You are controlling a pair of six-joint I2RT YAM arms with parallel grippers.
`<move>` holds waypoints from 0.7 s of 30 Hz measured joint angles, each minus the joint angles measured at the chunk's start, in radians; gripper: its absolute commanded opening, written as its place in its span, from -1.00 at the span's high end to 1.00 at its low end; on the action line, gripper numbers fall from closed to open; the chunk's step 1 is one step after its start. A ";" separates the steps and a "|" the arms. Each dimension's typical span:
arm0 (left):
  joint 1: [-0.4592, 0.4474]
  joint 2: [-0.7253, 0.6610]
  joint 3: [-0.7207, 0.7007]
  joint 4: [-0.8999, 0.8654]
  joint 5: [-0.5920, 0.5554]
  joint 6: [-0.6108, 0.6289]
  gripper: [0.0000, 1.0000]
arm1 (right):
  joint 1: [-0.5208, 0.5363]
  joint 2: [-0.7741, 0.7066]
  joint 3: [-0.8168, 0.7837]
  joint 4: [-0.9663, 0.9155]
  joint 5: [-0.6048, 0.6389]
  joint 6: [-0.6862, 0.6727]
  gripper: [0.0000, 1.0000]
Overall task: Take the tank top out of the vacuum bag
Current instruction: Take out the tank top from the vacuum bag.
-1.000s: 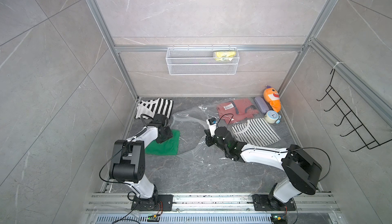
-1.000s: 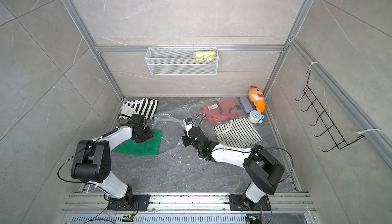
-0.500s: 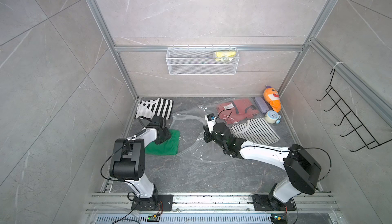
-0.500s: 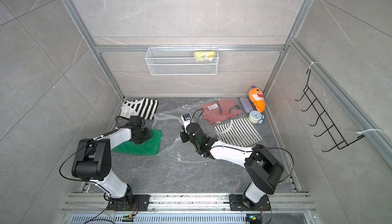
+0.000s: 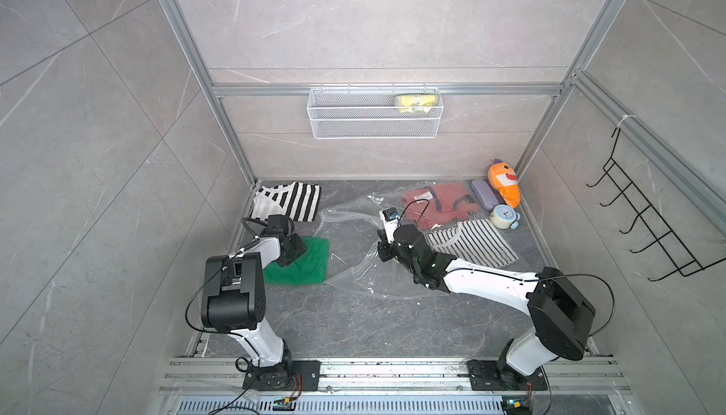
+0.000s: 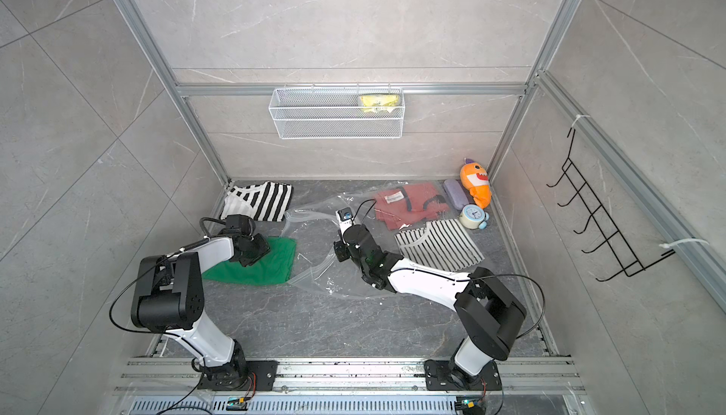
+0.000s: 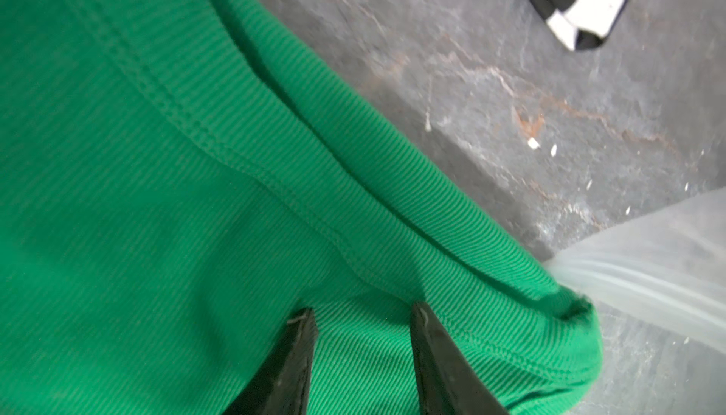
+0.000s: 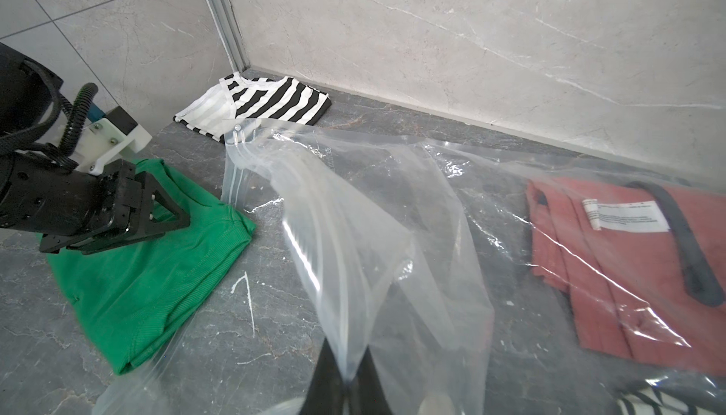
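The green ribbed tank top lies at 9 o'clock from the vacuum bag, just beside its mouth and apparently clear of it. It should handle as light, soft and limp: pinch a seamed edge, not flat cloth. The left gripper holds its fingers apart over the cloth; the right gripper has its fingers pressed together on a raised fold of slippery film.

Grey marble floor, green top, striped shirt, vacuum bag, clock, plush
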 measured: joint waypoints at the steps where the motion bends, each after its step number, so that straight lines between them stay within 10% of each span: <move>1: 0.011 0.000 0.000 0.003 0.005 0.000 0.11 | 0.000 -0.003 0.003 -0.009 0.005 -0.001 1.00; 21: 0.050 0.000 0.000 0.007 0.000 -0.014 0.11 | -0.007 -0.028 0.131 -0.137 0.136 -0.082 1.00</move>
